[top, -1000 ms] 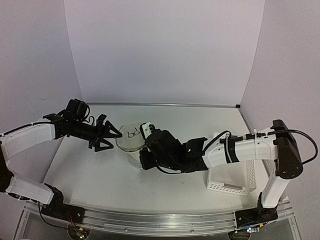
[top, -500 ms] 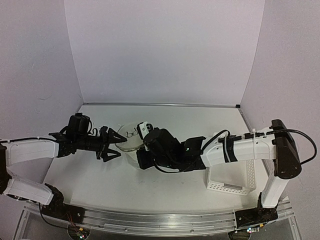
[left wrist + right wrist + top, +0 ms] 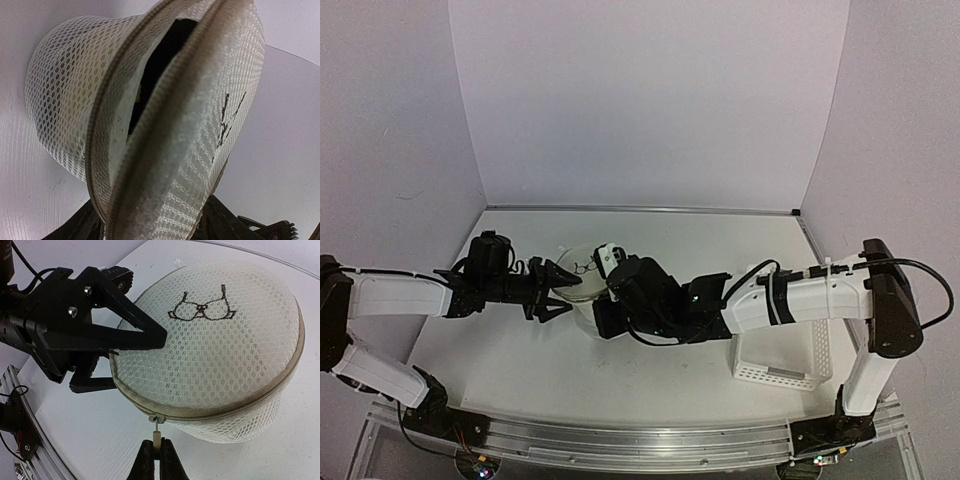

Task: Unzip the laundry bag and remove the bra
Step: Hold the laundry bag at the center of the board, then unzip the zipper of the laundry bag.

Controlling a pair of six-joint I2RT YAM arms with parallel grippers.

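Note:
The laundry bag (image 3: 582,272), a round white mesh pouch with a black bra outline on its face (image 3: 202,307), lies at mid-table. My right gripper (image 3: 157,445) is shut on the small white zipper pull (image 3: 157,438) at the bag's near rim. My left gripper (image 3: 556,288) is open and straddles the bag's left edge, one finger (image 3: 127,322) over the top face and the other (image 3: 92,384) low beside the rim. In the left wrist view the zipper stands partly open with a dark gap (image 3: 160,55). The bra cannot be made out inside.
A white perforated plastic basket (image 3: 790,358) stands at the right, partly under my right forearm. White walls close in the back and both sides of the table (image 3: 520,350).
My left gripper has moved right onto the bag's left edge, and its jaws have narrowed a little. The right gripper keeps its hold on the zipper pull, almost still.

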